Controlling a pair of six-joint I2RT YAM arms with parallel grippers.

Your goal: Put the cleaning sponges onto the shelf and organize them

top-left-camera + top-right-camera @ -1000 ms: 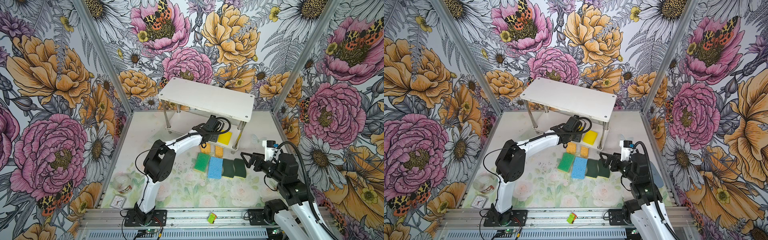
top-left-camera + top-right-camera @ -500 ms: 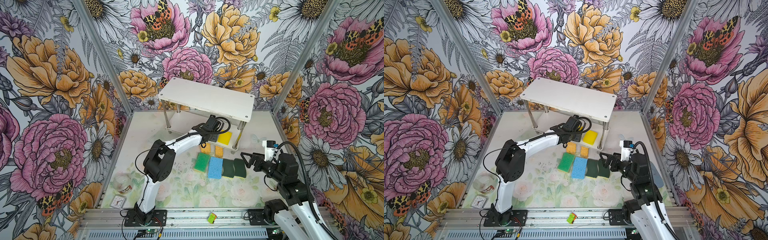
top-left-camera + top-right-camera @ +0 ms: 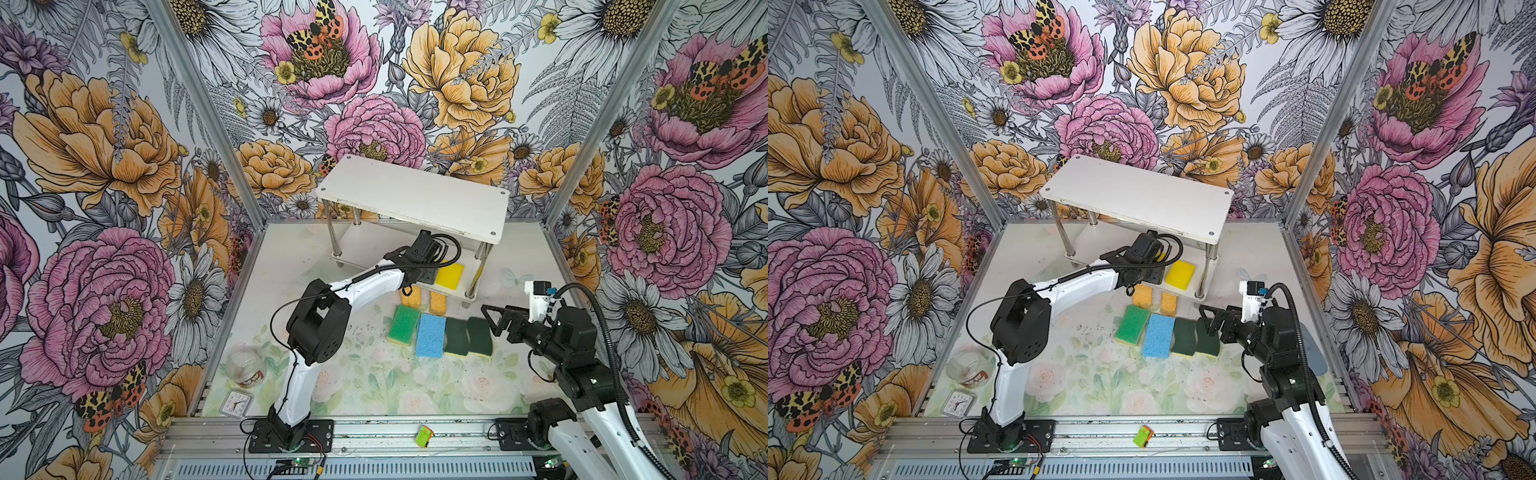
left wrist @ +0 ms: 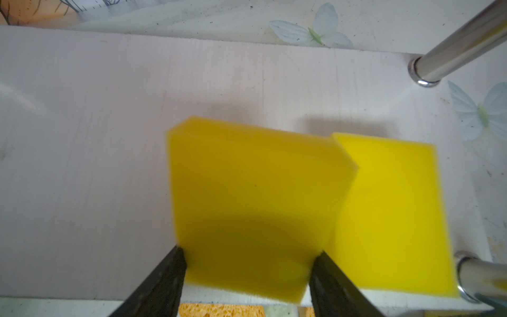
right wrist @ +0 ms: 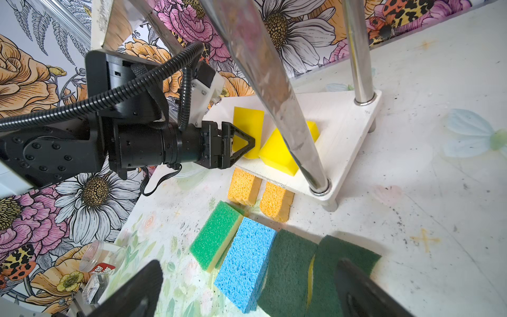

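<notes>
Wrist views, not the top views, show the left pincer (image 4: 248,251) clamped on an upright yellow sponge (image 4: 247,192) on the lower board of the shelf (image 4: 82,137), beside a flat yellow sponge (image 4: 392,208). The right pincer (image 3: 490,322) hangs apart over dark-green sponges (image 3: 467,338), three o'clock of the blue sponge (image 3: 430,340) on the worktop (image 3: 374,382).

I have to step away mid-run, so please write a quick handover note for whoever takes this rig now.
Left gripper: closed on a yellow sponge, at the shelf's lower board.
Right gripper: open and empty, by the dark green sponges.
Done: a second yellow sponge lies on the lower board.
Left: release the held one, then shelve what is on the table: two orange sponges, the green-topped sponge, the blue sponge and both dark green ones.
</notes>
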